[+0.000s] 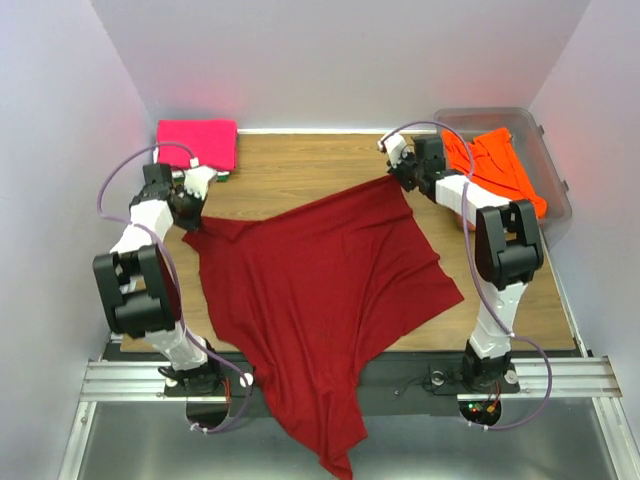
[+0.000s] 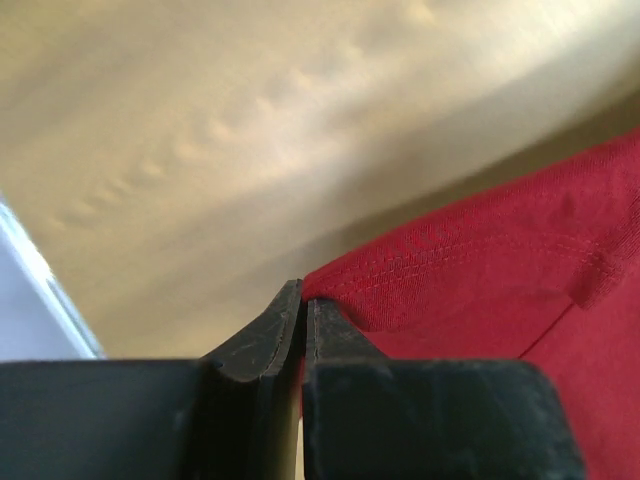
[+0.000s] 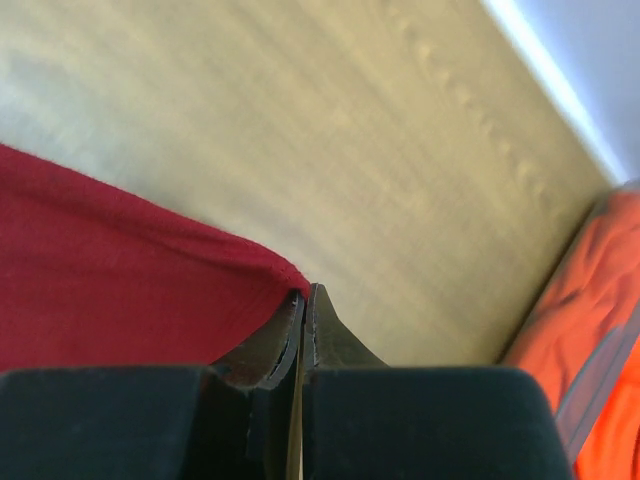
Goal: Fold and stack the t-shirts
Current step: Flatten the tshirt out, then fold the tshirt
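Pinching dark red t-shirt [image 1: 320,280] corners: left gripper [image 2: 303,305] at 10 o'clock, right gripper [image 3: 305,298] at 1 o'clock, both clamped. Pull taut, lay flat.

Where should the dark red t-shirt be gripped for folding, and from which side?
At its two far corners, one per gripper, coming in low from the outer sides. The dark red t-shirt lies spread out with thin edges exposed there; its near end hangs off the table. The left gripper and right gripper pinch those corners.
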`<move>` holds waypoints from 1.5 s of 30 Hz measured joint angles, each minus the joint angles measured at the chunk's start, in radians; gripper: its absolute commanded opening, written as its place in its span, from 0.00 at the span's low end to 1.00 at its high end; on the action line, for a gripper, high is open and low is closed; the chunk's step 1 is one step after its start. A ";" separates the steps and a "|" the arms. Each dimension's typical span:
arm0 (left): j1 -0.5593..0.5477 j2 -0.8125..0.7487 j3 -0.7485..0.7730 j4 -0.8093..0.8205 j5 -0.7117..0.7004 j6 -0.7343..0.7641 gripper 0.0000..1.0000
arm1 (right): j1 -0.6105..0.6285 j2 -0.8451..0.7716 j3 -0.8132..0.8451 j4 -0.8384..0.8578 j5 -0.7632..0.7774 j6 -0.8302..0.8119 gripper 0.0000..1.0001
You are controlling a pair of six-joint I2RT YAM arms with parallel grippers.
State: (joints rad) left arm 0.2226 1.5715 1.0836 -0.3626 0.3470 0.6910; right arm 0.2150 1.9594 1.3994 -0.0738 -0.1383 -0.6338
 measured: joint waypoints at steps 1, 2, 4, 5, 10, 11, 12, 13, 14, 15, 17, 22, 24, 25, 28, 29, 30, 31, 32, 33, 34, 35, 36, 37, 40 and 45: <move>-0.001 0.040 0.043 0.006 -0.009 -0.011 0.00 | 0.000 0.027 0.032 0.012 0.008 0.003 0.01; -0.001 0.072 0.078 0.018 -0.017 -0.018 0.00 | 0.000 0.049 0.061 0.017 0.013 0.005 0.01; -0.001 0.133 0.145 0.029 -0.033 -0.031 0.00 | 0.000 0.087 0.109 0.027 0.024 0.008 0.01; -0.001 0.153 0.170 0.035 -0.040 -0.036 0.00 | 0.000 0.106 0.138 0.030 0.031 0.010 0.01; -0.003 0.215 0.242 0.045 -0.067 -0.054 0.00 | 0.000 0.193 0.250 0.039 0.052 0.013 0.01; -0.004 0.218 0.244 0.047 -0.070 -0.055 0.00 | 0.000 0.201 0.259 0.040 0.056 0.013 0.01; -0.005 0.218 0.246 0.047 -0.074 -0.059 0.00 | 0.000 0.206 0.266 0.039 0.058 0.013 0.01; -0.005 0.218 0.248 0.047 -0.076 -0.062 0.00 | 0.000 0.211 0.272 0.039 0.063 0.013 0.01; -0.005 0.218 0.251 0.047 -0.079 -0.065 0.00 | 0.000 0.213 0.275 0.039 0.066 0.013 0.01; -0.005 0.219 0.256 0.048 -0.080 -0.066 0.00 | 0.000 0.213 0.279 0.039 0.069 0.013 0.01; -0.005 0.219 0.266 0.046 -0.082 -0.068 0.00 | 0.000 0.214 0.285 0.039 0.074 0.012 0.01; -0.006 0.219 0.309 0.002 -0.073 -0.064 0.00 | -0.002 0.214 0.288 0.040 0.073 0.002 0.01; -0.006 0.210 0.311 -0.024 -0.071 -0.062 0.00 | -0.006 0.206 0.275 0.043 0.065 -0.008 0.00; -0.006 0.203 0.311 -0.050 -0.071 -0.060 0.00 | -0.010 0.195 0.256 0.044 0.058 -0.016 0.01; -0.008 0.158 0.306 -0.134 -0.070 -0.061 0.00 | -0.020 0.143 0.190 0.041 0.036 -0.035 0.01; -0.013 0.133 0.297 -0.161 -0.071 -0.061 0.00 | -0.024 0.122 0.167 0.040 0.027 -0.042 0.01; -0.016 0.109 0.287 -0.185 -0.071 -0.062 0.00 | -0.027 0.100 0.143 0.042 0.020 -0.048 0.01; -0.022 0.067 0.268 -0.215 -0.072 -0.063 0.00 | -0.031 0.071 0.117 0.040 0.013 -0.056 0.01; -0.031 0.035 0.253 -0.242 -0.072 -0.065 0.00 | -0.032 0.055 0.103 0.040 0.006 -0.061 0.01; -0.040 -0.006 0.232 -0.265 -0.075 -0.069 0.00 | -0.036 0.027 0.080 0.041 -0.001 -0.068 0.00; -0.048 -0.042 0.212 -0.290 -0.079 -0.071 0.00 | -0.039 0.006 0.064 0.040 -0.005 -0.075 0.01; -0.064 -0.087 0.192 -0.330 -0.084 -0.073 0.00 | -0.040 -0.010 0.051 0.040 -0.010 -0.079 0.01; -0.072 -0.111 0.185 -0.350 -0.086 -0.075 0.00 | -0.044 -0.037 0.033 0.041 -0.015 -0.086 0.01; -0.095 -0.140 0.172 -0.370 -0.093 -0.079 0.00 | -0.045 -0.051 0.021 0.043 -0.019 -0.093 0.01; -0.148 -0.211 0.126 -0.433 -0.111 -0.089 0.00 | -0.054 -0.110 -0.034 0.042 -0.030 -0.121 0.00; -0.210 -0.260 0.040 -0.523 -0.117 -0.100 0.00 | -0.072 -0.168 -0.105 0.027 -0.051 -0.161 0.00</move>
State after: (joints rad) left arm 0.0124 1.3117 1.1240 -0.8856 0.2298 0.5915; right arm 0.1432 1.7912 1.2949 -0.0463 -0.1890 -0.7952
